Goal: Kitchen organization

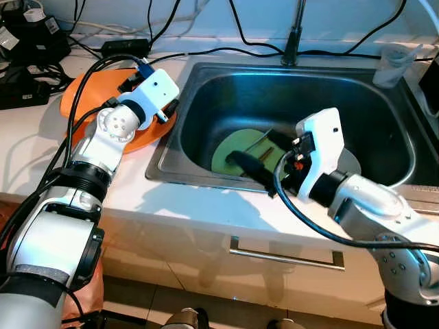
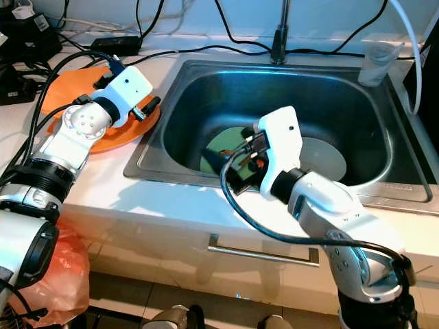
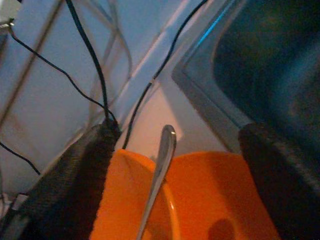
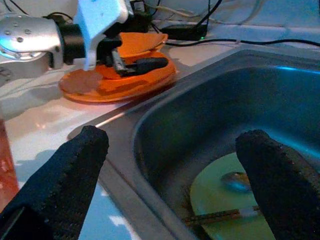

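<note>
Now, your left gripper [image 3: 175, 185] hovered with jaws spread wide over the glossy orange plastic plates [image 1: 140, 137], stacked on the pale bench [image 1: 206, 205] beside the brushed stainless-steel sink [image 1: 288, 103]. A slim silver metal spoon handle [image 3: 159, 170] rose from the orange dish between those rough, black fingers [image 3: 75, 185]. Your right gripper [image 4: 170, 170] reached over the sink's near rim with its arm bent at the elbow, jaws likewise wide and holding nothing. Below it, on the basin floor, lay a flat round green plate [image 1: 236, 147] carrying brown chopsticks [image 4: 220, 216] and a spoon bowl [image 4: 235, 181]. A grey round plate [image 2: 322, 159] lay beside it.
</note>
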